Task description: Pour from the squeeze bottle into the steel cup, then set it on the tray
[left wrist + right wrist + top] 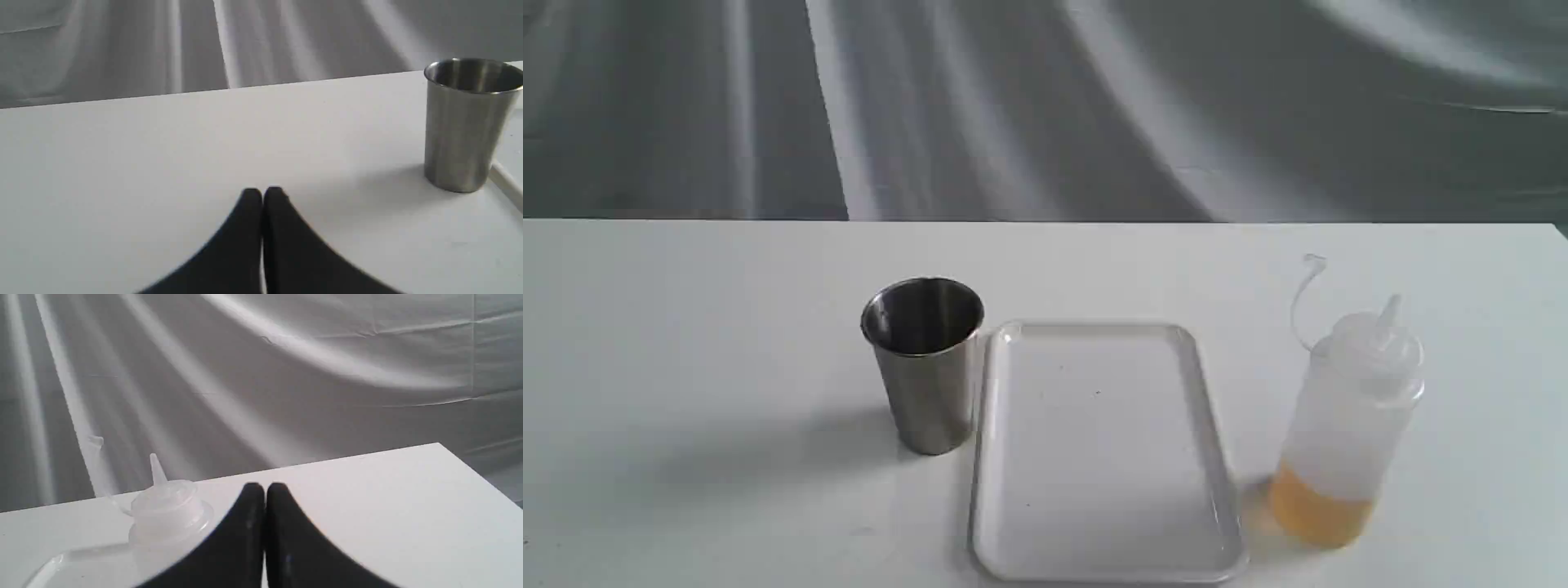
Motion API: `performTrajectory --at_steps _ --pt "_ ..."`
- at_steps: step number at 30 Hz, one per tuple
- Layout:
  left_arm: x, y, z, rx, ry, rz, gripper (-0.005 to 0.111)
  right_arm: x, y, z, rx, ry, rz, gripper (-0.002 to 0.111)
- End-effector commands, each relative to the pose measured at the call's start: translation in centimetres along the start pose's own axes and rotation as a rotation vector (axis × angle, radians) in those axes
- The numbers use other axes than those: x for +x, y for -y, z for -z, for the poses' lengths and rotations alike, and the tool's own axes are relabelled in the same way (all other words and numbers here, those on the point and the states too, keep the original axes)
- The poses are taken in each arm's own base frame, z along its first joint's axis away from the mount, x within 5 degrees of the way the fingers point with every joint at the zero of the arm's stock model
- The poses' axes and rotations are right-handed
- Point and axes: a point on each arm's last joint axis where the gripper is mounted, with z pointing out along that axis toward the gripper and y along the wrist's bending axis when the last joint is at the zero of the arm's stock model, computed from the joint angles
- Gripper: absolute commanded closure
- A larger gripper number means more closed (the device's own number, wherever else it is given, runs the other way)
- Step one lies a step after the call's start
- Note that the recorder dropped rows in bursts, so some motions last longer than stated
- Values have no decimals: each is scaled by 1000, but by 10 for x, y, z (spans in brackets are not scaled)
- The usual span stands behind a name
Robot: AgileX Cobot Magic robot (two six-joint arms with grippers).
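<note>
Flat white rectangular plastic tray [1094, 457] nearest, mid tabletop [686, 327]. Tapered brushed-steel cup [927, 367] just left of it; translucent squeeze bottle [1347, 425], amber liquid low, uncapped, right. Left gripper [262, 192], right gripper [264, 486] pressed together, empty. Risk: hard squeeze squirts early; nozzle knocks cup.

Steel cup [923, 359]: brushed tumbler, upright, mouth up; forward of the left pincer [262, 194], well apart, towards the tray.
Tray [1094, 457]: flat, white, rounded corners; just beside the cup.
Squeeze bottle [1347, 425]: translucent, upright, uncapped, amber liquid low inside; forward and left of the right pincer [265, 488], well apart.
</note>
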Motion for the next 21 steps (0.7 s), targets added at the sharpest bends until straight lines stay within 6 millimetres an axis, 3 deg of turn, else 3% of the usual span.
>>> performTrajectory --at_steps 1,17,21 --pt "1 0 0 -1 6 2 107 -1 0 0 2 14 6 108" --pt "1 0 0 -1 6 6 107 0 0 0 2 12 -24 108" --pt "1 0 0 -1 6 3 107 3 2 1 36 -61 -79 108"
